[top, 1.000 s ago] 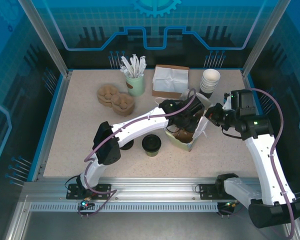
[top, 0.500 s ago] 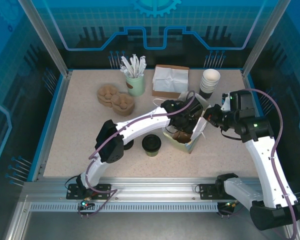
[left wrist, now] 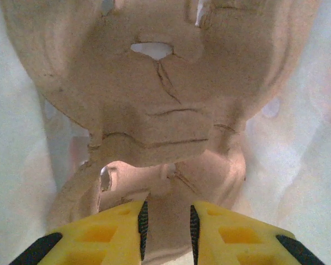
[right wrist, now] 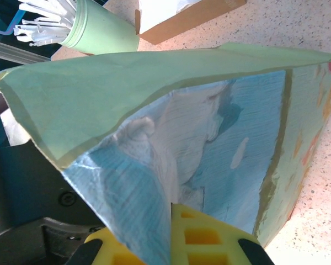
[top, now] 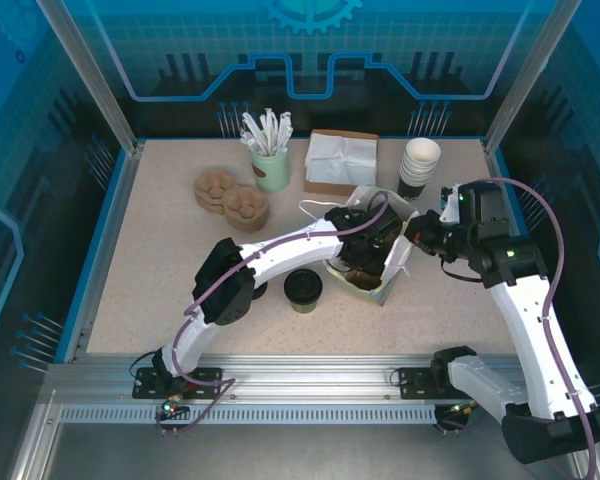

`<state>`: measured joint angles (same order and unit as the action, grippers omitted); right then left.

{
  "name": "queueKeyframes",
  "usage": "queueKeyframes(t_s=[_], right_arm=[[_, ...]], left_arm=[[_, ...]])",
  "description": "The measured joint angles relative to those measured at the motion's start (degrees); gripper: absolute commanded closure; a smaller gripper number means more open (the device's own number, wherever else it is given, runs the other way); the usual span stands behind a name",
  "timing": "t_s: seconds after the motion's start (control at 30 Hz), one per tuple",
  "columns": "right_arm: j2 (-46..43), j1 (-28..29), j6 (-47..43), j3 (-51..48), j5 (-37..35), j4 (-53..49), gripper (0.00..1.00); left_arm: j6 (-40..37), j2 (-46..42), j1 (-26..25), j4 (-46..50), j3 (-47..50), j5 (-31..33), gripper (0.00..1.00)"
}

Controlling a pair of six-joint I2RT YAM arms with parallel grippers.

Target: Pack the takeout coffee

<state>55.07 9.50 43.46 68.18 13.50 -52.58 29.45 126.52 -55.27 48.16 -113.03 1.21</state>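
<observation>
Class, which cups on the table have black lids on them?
The takeout coffees near the front; the stacked white-rimmed cups at the back have no lids.

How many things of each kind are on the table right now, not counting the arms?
Lidded coffee cups: 2
Paper bag: 1
Pulp cup carriers: 1 on the table, 1 inside the bag
Green cup of straws: 1
Napkin box: 1
Stack of white-rimmed cups: 1
Total: 8

Two coffees (top: 303, 288) — one bag (top: 385, 262)
</observation>
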Motion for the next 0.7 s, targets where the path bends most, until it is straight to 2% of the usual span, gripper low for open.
queueKeyframes(t_s=[0.7], right_arm=[[0.6,1.0,-1.1,-1.1,2.1,1.7,1.00]], left_arm=[[1.2,5.2,1.1,-5.2,1.5,-2.8,0.67]])
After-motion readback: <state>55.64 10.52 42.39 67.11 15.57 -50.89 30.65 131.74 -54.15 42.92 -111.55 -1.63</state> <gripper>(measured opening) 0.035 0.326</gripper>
